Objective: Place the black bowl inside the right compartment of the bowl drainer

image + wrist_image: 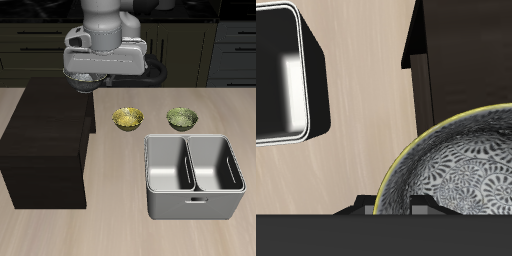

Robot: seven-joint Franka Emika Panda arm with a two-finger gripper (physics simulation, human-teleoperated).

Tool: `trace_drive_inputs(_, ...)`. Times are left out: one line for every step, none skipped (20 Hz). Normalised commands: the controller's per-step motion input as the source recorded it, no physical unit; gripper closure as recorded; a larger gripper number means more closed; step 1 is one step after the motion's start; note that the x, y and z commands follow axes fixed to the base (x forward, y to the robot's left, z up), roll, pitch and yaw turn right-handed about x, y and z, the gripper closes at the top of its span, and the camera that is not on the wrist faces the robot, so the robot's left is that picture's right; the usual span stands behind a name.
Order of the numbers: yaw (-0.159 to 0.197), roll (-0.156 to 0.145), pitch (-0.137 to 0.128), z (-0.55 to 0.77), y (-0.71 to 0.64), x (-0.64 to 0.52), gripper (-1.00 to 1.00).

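The black bowl (87, 83) hangs in the air by the back edge of a dark cabinet, with my gripper (95, 77) shut on its rim. Seen from the wrist, the bowl (461, 170) fills much of the picture, its silver-grey speckled inside facing up. The fingers show at the bottom edge, partly over the bowl. The bowl drainer (190, 205), a grey two-well tub, stands on the table near the front edge, well away from the gripper. One of its wells also shows as the drainer (286, 75) in the wrist view.
A dark cabinet (50, 145) stands on the table under and beside the gripper. A yellow-gold bowl (127, 119) and an olive-green bowl (181, 118) sit on the table just behind the drainer.
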Motion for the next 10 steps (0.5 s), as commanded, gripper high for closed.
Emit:
trace_drive_inputs(-0.001,0.006,-0.026,0.22,0.27,0.09,1.00)
trace_drive_inputs(0.018,0.071,-0.043,0.19,0.47,0.05,1.00)
trace_drive_inputs(0.008,0.047,-0.004,0.13,0.30,0.08,1.00)
trace_drive_inputs(-0.002,0.057,-0.013,0.14,0.38,0.10,1.00)
trace_drive_inputs(0.042,0.078,-0.041,0.14,0.50,0.16,1.00)
trace_drive_inputs(0.000,0.000,0.000,-0.01,-0.09,0.00,1.00)
trace_drive_inputs(0.007,0.027,-0.036,0.15,0.37,0.16,1.00)
trace_drive_inputs(0.002,0.022,-0.018,0.06,0.15,0.10,1.00)
trace_drive_inputs(-0.036,0.059,0.037,0.06,0.41,0.29,1.00)
trace_drive_inputs(0.013,0.049,-0.021,0.10,0.58,0.19,1.00)
